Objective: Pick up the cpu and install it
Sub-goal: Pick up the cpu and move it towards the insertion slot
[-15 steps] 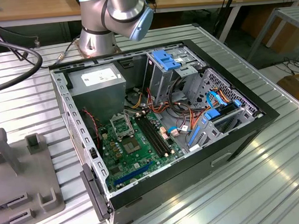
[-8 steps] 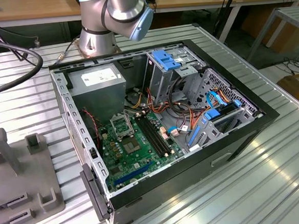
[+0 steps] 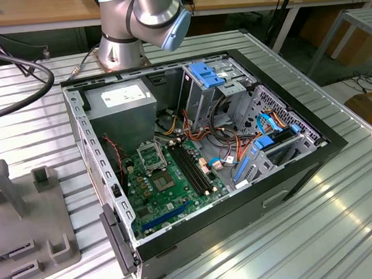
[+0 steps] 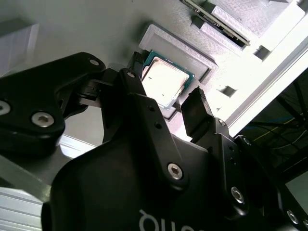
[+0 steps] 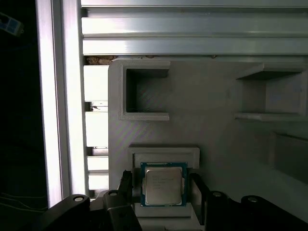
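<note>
The cpu (image 5: 163,185), a small flat square chip with a shiny silver top, lies in a shallow pocket of a grey printed holder (image 5: 211,96). In the second wrist view the cpu (image 4: 163,82) is seen just beyond the fingertips. My gripper (image 5: 162,188) hangs right over it, open, with one black finger (image 5: 126,185) on each side of the chip and a small gap to each edge. The same gripper (image 4: 166,89) straddles the chip without touching it. In the exterior view the open computer case (image 3: 200,157) shows its green motherboard with the silver-framed socket (image 3: 150,158).
The grey holder (image 3: 25,214) lies on the ribbed metal table at the exterior view's left, beside the case. The arm's base (image 3: 122,45) stands behind the case. Black cables (image 3: 16,81) loop at the far left. The holder has other raised pockets (image 5: 144,94) near the chip.
</note>
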